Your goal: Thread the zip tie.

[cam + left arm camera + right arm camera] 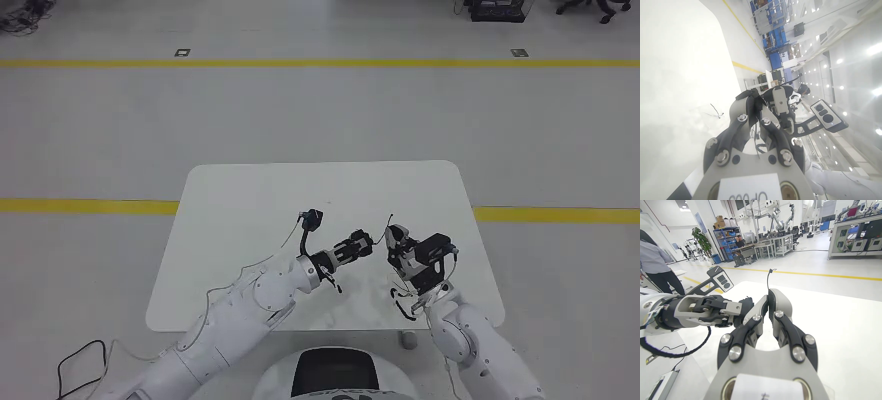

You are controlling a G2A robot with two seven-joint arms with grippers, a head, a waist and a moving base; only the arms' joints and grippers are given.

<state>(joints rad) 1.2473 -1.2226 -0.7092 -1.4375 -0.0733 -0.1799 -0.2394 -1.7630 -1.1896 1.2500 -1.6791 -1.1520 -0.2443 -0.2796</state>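
The black zip tie (768,281) stands upright out of my right gripper (768,294), which is shut on it; its small head (770,271) is at the top. From above, the tie (390,222) rises as a thin strand from the right gripper (397,240) over the near right part of the white table (260,220). My left gripper (753,96) is shut, and a thin black strand (756,149) runs back between its fingers over the palm. The left gripper (747,303) sits close beside the right one, their tips almost touching.
Both grippers hover near the table's front right area; the far and left parts of the tabletop (829,323) are bare. Thin dark lines (715,113) lie on the surface ahead of the left gripper. A black cable loop (696,347) hangs under the left wrist.
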